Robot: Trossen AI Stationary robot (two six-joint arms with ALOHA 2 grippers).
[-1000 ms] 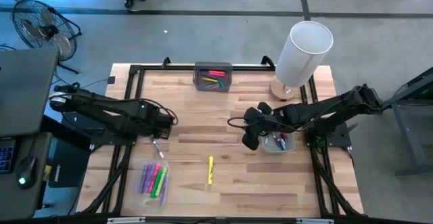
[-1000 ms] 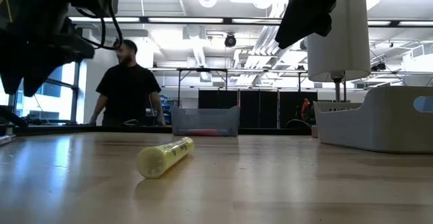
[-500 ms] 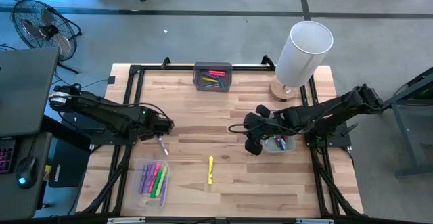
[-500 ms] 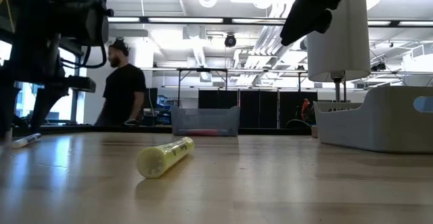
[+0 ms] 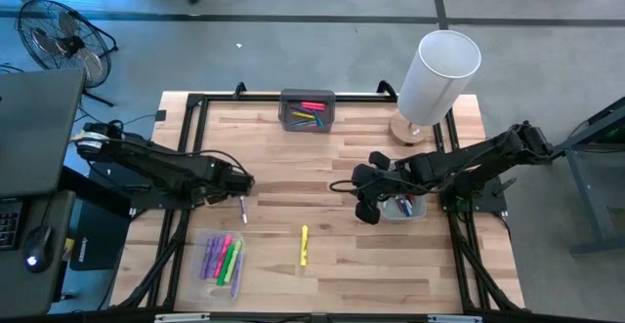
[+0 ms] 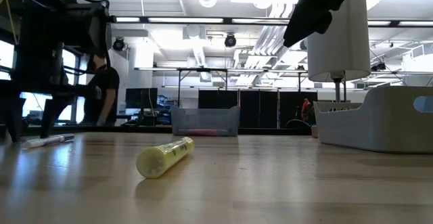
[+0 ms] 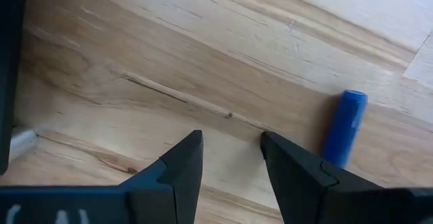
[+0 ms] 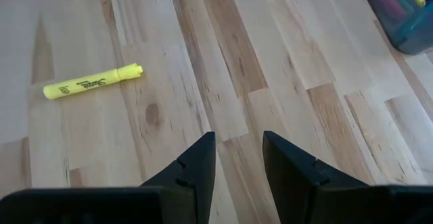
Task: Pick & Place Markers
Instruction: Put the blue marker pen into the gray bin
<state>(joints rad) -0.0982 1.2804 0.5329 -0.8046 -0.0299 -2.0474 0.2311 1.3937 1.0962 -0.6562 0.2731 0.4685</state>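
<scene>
A white marker with a blue cap (image 5: 242, 209) lies flat on the table at the left. My left gripper (image 5: 241, 184) stands just over it, pointing down. In the left wrist view its open fingers (image 7: 230, 139) have bare wood between them, and the blue cap (image 7: 345, 136) lies outside one finger. A yellow marker (image 5: 304, 245) lies on the wood near the middle; it also shows in the right wrist view (image 8: 91, 82). My right gripper (image 5: 363, 209) hangs open above the table right of centre, nothing between its fingers. My left gripper stands with one finger (image 7: 298, 176) right beside the white marker's blue cap end (image 7: 337, 158). That finger hides the marker's barrel. I cannot tell whether its outer side touches the marker, which lies flat on the table.
A grey tray (image 5: 308, 110) with markers stands at the far edge. A clear tray (image 5: 223, 260) with several purple, green and pink markers sits near left. Another tray (image 5: 402, 208) with markers sits under my right arm. A tall white cylinder (image 5: 437, 74) stands far right.
My left gripper has gone down close to the table and rolled about its own pointing line, its fingers as wide apart as before. The white marker has shifted a little toward the table's right and turned. A person beyond the table has walked on.
</scene>
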